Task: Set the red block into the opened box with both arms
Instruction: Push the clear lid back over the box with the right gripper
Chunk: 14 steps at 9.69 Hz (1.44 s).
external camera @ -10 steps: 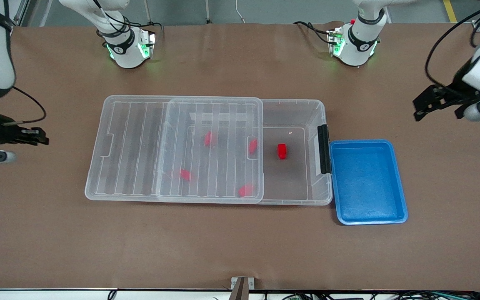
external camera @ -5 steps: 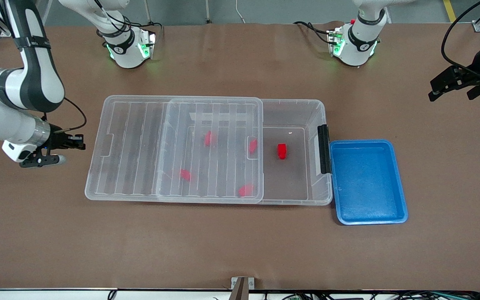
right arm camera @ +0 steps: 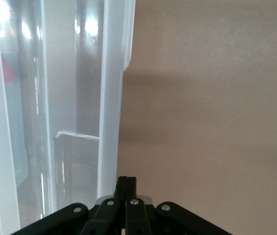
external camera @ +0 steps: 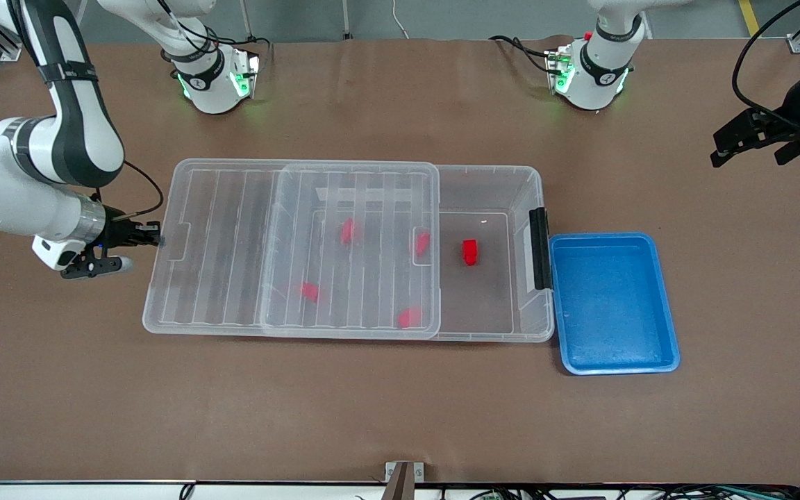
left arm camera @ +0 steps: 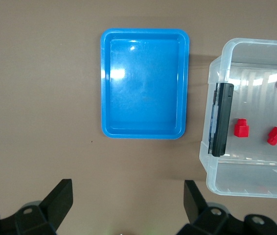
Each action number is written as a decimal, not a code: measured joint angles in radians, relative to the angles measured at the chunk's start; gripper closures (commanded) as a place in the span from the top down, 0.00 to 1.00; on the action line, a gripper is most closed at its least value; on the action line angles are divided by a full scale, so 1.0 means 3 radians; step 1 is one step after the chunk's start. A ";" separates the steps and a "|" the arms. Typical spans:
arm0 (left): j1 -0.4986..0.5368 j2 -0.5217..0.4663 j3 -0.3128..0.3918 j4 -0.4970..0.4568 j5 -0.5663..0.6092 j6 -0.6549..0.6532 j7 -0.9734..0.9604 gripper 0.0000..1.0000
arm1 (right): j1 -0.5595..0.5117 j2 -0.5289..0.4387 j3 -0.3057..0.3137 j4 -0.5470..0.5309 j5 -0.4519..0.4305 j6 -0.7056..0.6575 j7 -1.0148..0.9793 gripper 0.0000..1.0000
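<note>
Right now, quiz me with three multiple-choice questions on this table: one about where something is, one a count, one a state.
1. Where is the blue tray?
A. inside the box
B. beside the box's latch end
C. on the lid

2. How many red blocks lie in the box?
A. three
B. five
C. seven

3. The right end effector is:
A. shut at the lid's edge
B. open over the tray
C. holding a block

Answers: 1 B, it sits next to the black latch; 2 B, four under the lid, one uncovered; 3 A, fingers together against the rim.
</note>
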 measured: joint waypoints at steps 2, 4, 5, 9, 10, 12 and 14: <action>0.0013 0.0000 0.0020 0.0000 0.0000 -0.0004 0.0000 1.00 | 0.0002 0.0016 0.0063 0.0000 0.0084 0.0001 0.0000 0.00; 0.0021 0.0001 0.0022 0.0000 0.0029 -0.0004 0.0000 1.00 | 0.0004 0.0024 0.0167 0.0002 0.0194 0.0005 0.0001 0.00; 0.0021 0.0006 0.0022 0.0000 0.0038 -0.0004 0.0000 1.00 | 0.0007 0.0034 0.0220 0.0009 0.0201 0.0010 0.0004 0.00; 0.0021 0.0013 0.0016 0.0000 0.0039 -0.0004 0.0000 1.00 | 0.0015 0.0079 0.0419 0.0048 0.0274 0.0035 0.0151 0.00; 0.0021 0.0013 0.0014 0.0000 0.0039 -0.0006 0.0000 1.00 | 0.0021 0.0105 0.0478 0.0079 0.0279 0.0045 0.0231 0.00; 0.0020 0.0013 0.0009 0.0000 0.0039 -0.0010 0.0000 1.00 | 0.0028 0.0163 0.0567 0.0132 0.0286 0.0060 0.0356 0.00; 0.0021 0.0013 0.0010 0.0000 0.0039 -0.0013 0.0000 1.00 | 0.0050 0.0207 0.0601 0.0152 0.0300 0.0121 0.0395 0.00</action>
